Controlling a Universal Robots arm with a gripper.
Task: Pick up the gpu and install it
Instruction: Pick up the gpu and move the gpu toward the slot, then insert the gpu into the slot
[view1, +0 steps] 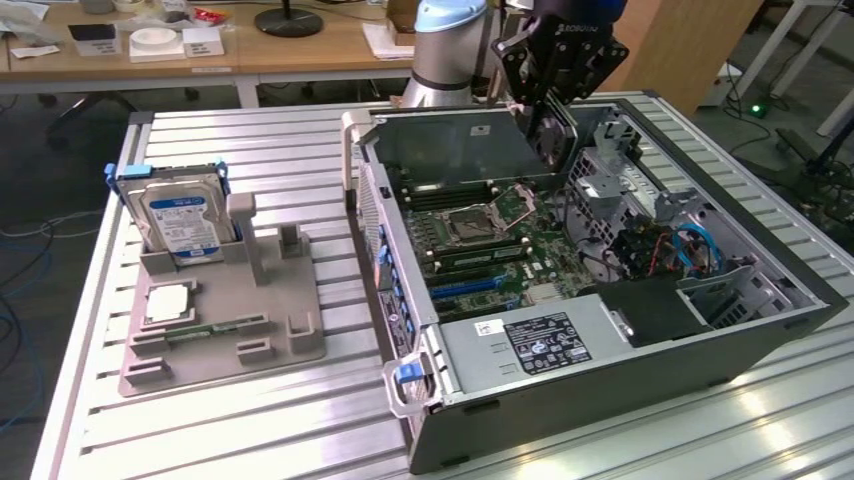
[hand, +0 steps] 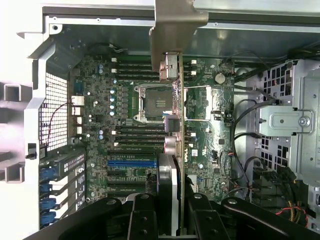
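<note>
One card in hand: the gpu (view1: 553, 130) hangs from the gripper (view1: 550, 95), edge down, over the open computer case (view1: 747, 330).
Look of the card: thin and dark in the exterior view. In the wrist view the gpu (hand: 171, 70) is seen edge-on, with a silver bracket at the far end and a dark, bulkier block near the fingers (hand: 142, 215).
Grip: the gripper (hand: 170, 215) is closed narrow on the card, one finger on each face.
Position: the card is above the motherboard (view1: 494, 240), near the rear of the case, and looks clear of the board. From the wrist, its line crosses the processor socket (hand: 150, 102).
Step in hand: pickup looks done. This is the carry and line-up part of the install, and the card is not yet seated.
What seating calls for: the contact edge square over an expansion slot and the bracket toward the case wall. The blue slot (hand: 131, 162) lies beside the card's line, not under it. I cannot tell which slot is meant.
Risk: a tilted descent could catch the socket or nearby cables.
Around: a hard drive (view1: 187, 220) stands in a grey holder (view1: 227, 320), well apart on the exterior view's left.
</note>
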